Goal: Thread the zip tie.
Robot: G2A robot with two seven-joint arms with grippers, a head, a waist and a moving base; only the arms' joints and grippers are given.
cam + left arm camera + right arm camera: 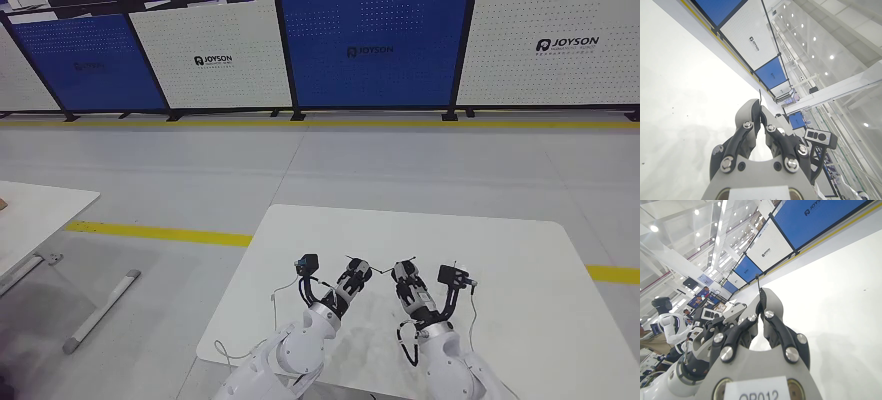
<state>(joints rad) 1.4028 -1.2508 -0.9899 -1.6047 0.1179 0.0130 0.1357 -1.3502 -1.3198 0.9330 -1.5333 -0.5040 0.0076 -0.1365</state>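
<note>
In the top view I have both arms up over the white surface (pixel 500 250). The forearms angle inward, so the left pincer (pixel 355 270) and right pincer (pixel 404 272) face each other, near but apart. The zip tie (pixel 381 269) is a thin dark line running between them, off the surface.

In the left wrist view, the left pincer (pixel 760 106) is clamped tight on the zip tie (pixel 760 94). A short, flat black end sticks out past the tips, slightly bent. The fingers are smooth grey shells lined with black ribbed pads (pixel 755 113), driven by black link bars with bright round bolts. The surface (pixel 677 75) below is matte white with a few dark specks.

In the right wrist view, the right pincer (pixel 762 291) is likewise closed hard on the zip tie (pixel 757 280). A narrow black strap rises from between the pads (pixel 762 300) and ends in a small square head. It has the same grey shells, black links and polished bolts, and it sits tilted above the plain white surface (pixel 829 294).
</note>
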